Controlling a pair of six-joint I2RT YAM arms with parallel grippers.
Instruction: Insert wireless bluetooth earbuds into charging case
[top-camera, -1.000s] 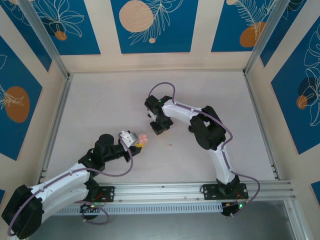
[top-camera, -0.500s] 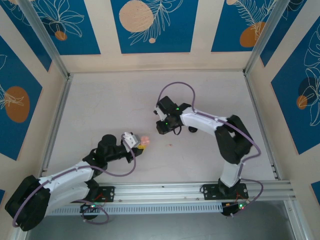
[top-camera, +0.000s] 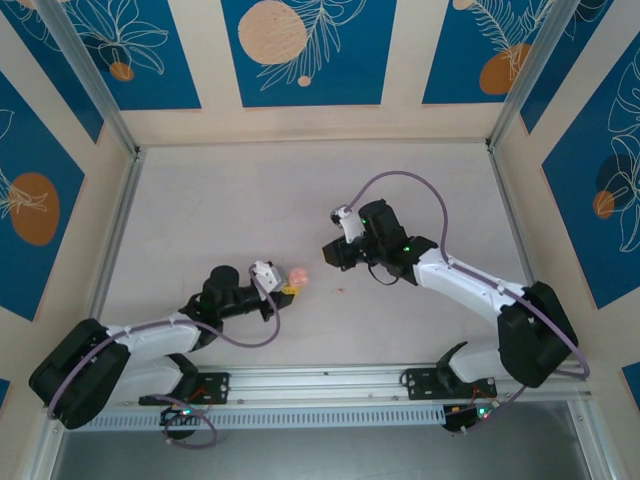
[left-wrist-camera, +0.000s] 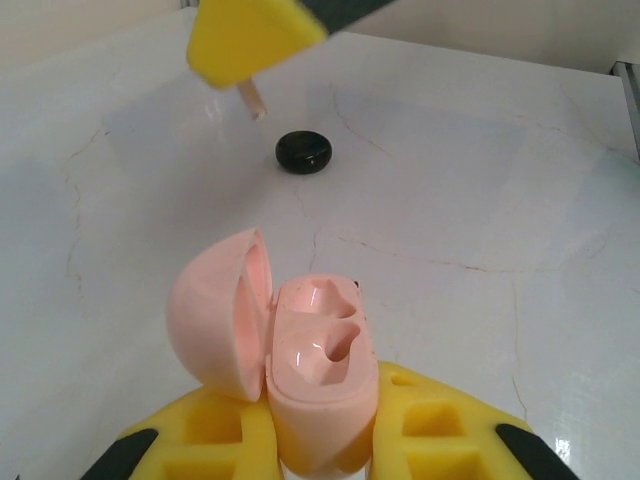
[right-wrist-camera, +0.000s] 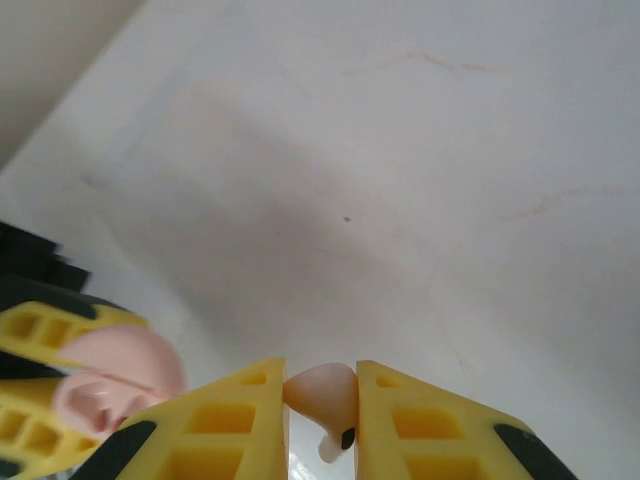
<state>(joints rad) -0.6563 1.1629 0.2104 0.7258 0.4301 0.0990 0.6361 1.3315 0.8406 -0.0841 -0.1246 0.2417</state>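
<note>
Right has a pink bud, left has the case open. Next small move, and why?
Probably ease the right gripper toward the left gripper until the bud hangs over the pink case. The lid is open, both wells look empty, and the left wrist view shows the bud apart from the case, up beyond it.

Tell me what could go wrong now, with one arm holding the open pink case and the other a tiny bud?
The pink earbud sits at the very tips of the right gripper, so it may slip and drop to the table. The left gripper holds the pink case only by its base; a push into a well could tilt it, or the bud could miss.
</note>
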